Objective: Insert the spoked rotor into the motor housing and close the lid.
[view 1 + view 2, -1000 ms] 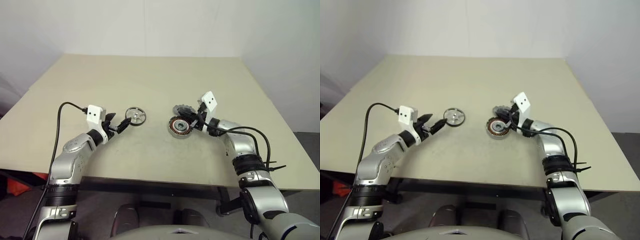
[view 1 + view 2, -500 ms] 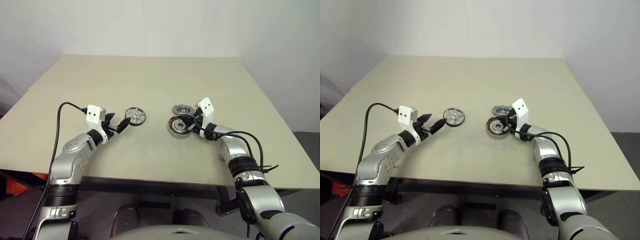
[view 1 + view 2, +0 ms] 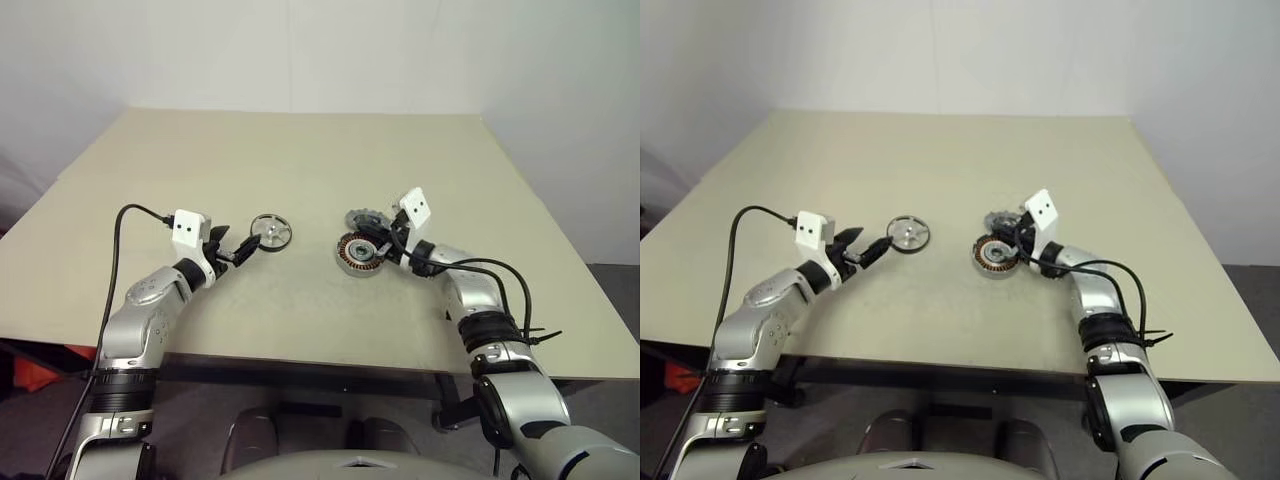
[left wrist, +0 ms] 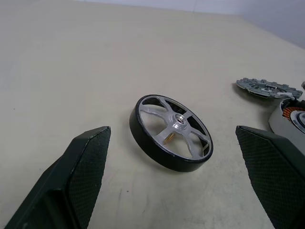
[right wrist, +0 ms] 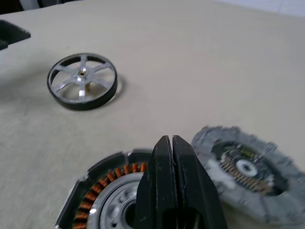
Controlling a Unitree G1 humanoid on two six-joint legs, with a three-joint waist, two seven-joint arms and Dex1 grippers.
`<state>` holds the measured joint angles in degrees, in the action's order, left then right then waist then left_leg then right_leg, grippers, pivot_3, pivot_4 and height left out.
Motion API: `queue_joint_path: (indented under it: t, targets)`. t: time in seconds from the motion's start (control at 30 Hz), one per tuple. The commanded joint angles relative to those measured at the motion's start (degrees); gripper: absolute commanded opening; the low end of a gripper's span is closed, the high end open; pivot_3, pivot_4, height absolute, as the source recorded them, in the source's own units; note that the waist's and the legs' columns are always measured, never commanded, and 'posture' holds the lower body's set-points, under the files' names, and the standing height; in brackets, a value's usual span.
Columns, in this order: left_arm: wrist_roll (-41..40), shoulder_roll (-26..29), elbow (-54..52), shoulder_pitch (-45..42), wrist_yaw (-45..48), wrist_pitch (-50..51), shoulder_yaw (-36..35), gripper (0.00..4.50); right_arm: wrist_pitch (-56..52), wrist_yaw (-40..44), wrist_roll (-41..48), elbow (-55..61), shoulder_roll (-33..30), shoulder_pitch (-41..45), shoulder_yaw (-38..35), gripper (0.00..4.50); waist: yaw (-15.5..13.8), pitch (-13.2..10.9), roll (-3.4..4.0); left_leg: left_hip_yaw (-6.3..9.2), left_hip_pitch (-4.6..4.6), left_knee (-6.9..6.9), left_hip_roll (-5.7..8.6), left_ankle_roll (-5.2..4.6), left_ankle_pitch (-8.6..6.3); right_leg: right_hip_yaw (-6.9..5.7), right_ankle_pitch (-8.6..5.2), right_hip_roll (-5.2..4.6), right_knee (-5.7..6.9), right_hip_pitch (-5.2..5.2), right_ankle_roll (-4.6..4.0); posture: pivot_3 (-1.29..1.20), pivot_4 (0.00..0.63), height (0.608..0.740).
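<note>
Beige table (image 3: 300, 160) lay bare; left gripper (image 4: 174, 179) gaped short of spoked rotor (image 4: 172, 131), which could skid when clamped; right gripper (image 5: 172, 186) was pinched together, empty

motor housing (image 5: 102, 200) partly hidden, lid (image 5: 248, 169) seemingly blurred

Layout on beige table (image 3: 300, 170):
- Thin silver spoked rotor with dark rim (image 3: 270, 232) lay flat, left of centre.
- Squat round motor housing with copper windings (image 3: 357, 253) sat well apart to the right of rotor.
- Grey notched-edge metal lid (image 3: 366, 220) lay just behind housing, slightly right, close beside it.
- Left black two-fingered gripper (image 3: 241, 250) was placed just left of rotor, nearer table's front edge.
- Right black two-fingered gripper (image 5: 173, 164) was positioned over housing's right side, in front of lid.
</note>
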<state>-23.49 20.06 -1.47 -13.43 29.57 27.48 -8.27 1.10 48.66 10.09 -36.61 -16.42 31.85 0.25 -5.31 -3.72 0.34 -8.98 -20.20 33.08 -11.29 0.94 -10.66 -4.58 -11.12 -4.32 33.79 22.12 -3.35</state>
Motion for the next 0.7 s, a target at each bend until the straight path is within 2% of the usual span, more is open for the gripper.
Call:
queue_joint_path:
  t: [0.03,0.33,0.7]
  targets:
    - [-0.01,0.5,-1.99,-0.6,-0.02,-0.83,-0.37,4.5,0.63,-1.03,-0.98,-0.2,0.96,0.03,0.87,0.04,0.01,0.0,0.0,0.0,0.0,0.0,0.0,0.0,0.0,0.0,0.0,0.0,0.0,0.0,0.01,0.0,0.0,0.74]
    - [0.06,0.87,-2.3,-0.33,-0.19,-0.82,-0.59,4.5,2.74,-1.26,-1.22,-4.03,0.82,1.68,0.21,0.04,1.27,0.02,-0.04,0.0,0.21,0.01,-0.04,0.1,0.06,0.0,-0.17,0.0,0.0,-0.13,0.29,0.0,0.0,0.74]
    - [0.09,0.57,-1.61,-0.78,0.0,-1.16,-0.37,4.5,0.55,2.81,0.4,4.54,0.89,0.37,0.7,0.04,1.27,0.02,-0.03,0.0,-0.04,-0.03,-0.04,0.02,0.01,0.0,0.02,0.01,0.0,0.05,-0.05,0.0,0.0,0.74]
